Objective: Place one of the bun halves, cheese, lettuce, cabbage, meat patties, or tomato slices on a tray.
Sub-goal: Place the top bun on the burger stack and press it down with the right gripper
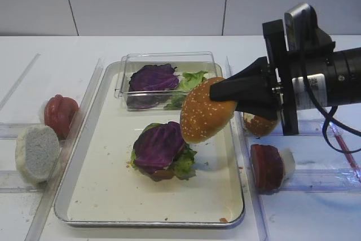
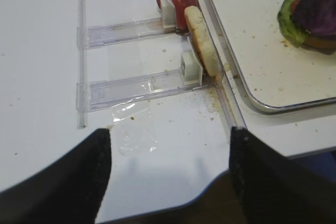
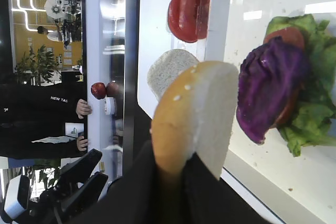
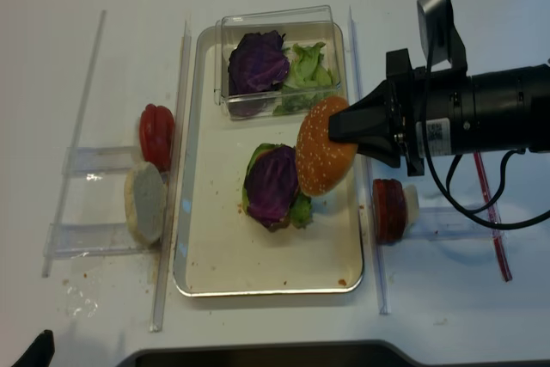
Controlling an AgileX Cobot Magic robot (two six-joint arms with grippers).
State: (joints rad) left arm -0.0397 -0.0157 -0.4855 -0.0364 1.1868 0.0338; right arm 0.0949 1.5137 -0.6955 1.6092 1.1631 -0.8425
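- Right gripper (image 1: 225, 91) fingers clamped on edge of seeded bun half (image 1: 204, 111), held tilted above tray (image 1: 84, 196)
- Risk: release from here, bun may tip off cabbage (image 1: 158, 146) stack
- Left gripper (image 2: 168, 182) fingers spread, empty

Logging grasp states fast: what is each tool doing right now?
Left tool: open, empty.
Right tool: shut on the sesame bun top.

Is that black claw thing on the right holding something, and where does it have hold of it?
Yes. The right tool pinches the sesame bun top by its edge, tilted in the air above the tray.
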